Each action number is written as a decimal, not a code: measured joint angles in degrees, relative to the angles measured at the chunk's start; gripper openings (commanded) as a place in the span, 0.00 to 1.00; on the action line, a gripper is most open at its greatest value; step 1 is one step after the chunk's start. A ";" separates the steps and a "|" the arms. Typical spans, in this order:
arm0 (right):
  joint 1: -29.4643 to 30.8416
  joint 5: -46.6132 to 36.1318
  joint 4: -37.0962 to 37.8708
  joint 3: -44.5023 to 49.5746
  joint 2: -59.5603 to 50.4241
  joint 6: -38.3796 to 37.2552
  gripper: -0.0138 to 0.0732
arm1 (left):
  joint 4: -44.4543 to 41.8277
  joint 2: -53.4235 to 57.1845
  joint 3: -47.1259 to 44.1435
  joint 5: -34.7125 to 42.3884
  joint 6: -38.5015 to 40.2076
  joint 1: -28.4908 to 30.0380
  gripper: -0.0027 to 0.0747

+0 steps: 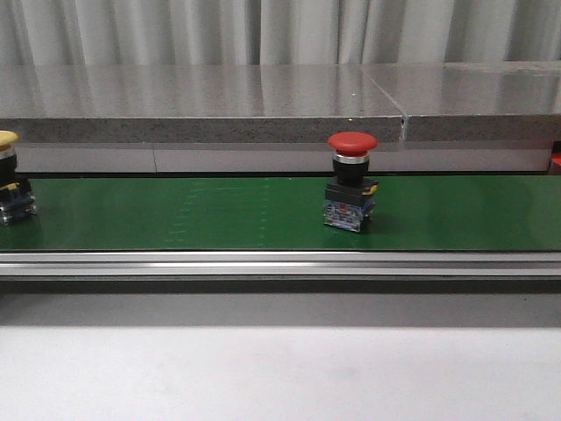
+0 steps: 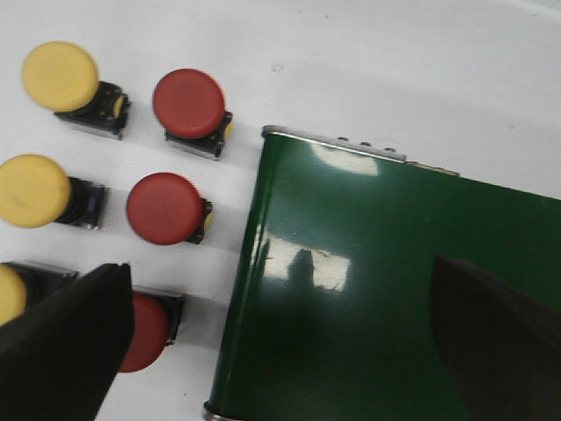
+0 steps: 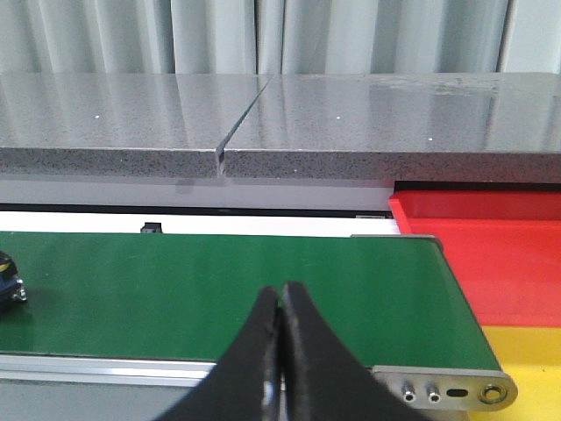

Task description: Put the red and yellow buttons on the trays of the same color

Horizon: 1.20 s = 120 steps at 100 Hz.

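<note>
A red button (image 1: pixel 352 180) stands upright in the middle of the green belt (image 1: pixel 219 215). At the belt's left edge stands a yellow button (image 1: pixel 9 175), partly cut off. In the left wrist view, three yellow buttons (image 2: pixel 60 76) and three red buttons (image 2: pixel 188 103) lie on the white table beside the belt's end (image 2: pixel 368 289). My left gripper (image 2: pixel 280 351) hangs open above that end, empty. My right gripper (image 3: pixel 280 294) is shut on nothing over the belt's other end. The red tray (image 3: pixel 491 254) and yellow tray (image 3: pixel 530 355) lie just past it.
A grey stone ledge (image 1: pixel 263 105) runs behind the belt, with curtains above. The belt has a metal front rail (image 1: pixel 280 263). A white tabletop (image 1: pixel 280 377) lies in front. A button's base (image 3: pixel 9 285) shows at the edge of the right wrist view.
</note>
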<state>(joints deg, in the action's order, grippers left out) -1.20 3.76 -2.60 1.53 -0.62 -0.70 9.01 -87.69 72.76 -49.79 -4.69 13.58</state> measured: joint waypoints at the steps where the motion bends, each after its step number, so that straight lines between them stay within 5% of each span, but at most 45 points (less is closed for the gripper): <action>1: 0.00 0.00 0.00 0.00 0.00 0.00 0.08 | 0.00 0.45 -0.30 0.24 0.00 -0.02 0.89; 46: 0.00 0.00 0.00 0.00 0.00 0.00 0.08 | -0.02 26.91 -25.04 15.09 0.04 -2.80 0.89; 82: 0.00 0.00 0.00 0.00 0.00 0.00 0.08 | 0.16 55.51 -39.38 16.28 0.04 -7.13 0.86; 96: 0.00 0.00 0.00 0.00 0.00 0.00 0.08 | 0.25 64.12 -42.09 14.34 0.04 -7.13 0.65; 115: 0.00 -1.09 0.00 0.00 0.00 0.00 0.08 | 0.25 71.62 -45.00 13.59 0.04 -7.13 0.07; 120: 0.00 -2.02 0.00 0.00 0.00 0.00 0.08 | 0.25 72.32 -45.42 13.59 0.04 -7.13 0.01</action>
<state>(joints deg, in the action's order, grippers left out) -1.20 1.74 -2.60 1.53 -0.62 -0.70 9.26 -15.37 27.33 -36.20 -4.65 6.45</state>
